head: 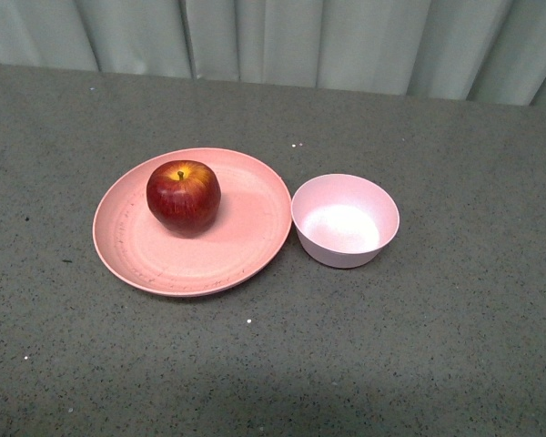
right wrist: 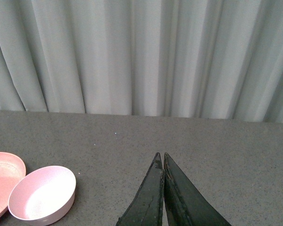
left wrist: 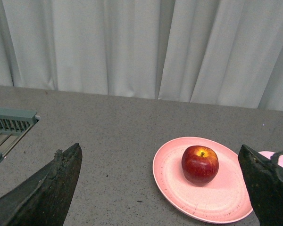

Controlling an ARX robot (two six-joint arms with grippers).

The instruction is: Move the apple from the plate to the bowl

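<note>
dark red with a yellow patch round its stem, the apple (head: 183,197) sits upright on the salmon-pink plate (head: 246,246), toward the plate's far left part. the small pale bowl (head: 332,253) stands just right of the plate, the rims touching or nearly so, i cannot tell which. both rest on a grey speckled table (head: 437,346) with a pale curtain (head: 346,36) behind. the left gripper (left wrist: 159,148) hangs above the table, jaws spread wide and holding nothing. the right gripper (right wrist: 161,155) is closed, its fingers pressed tip to tip.
</note>
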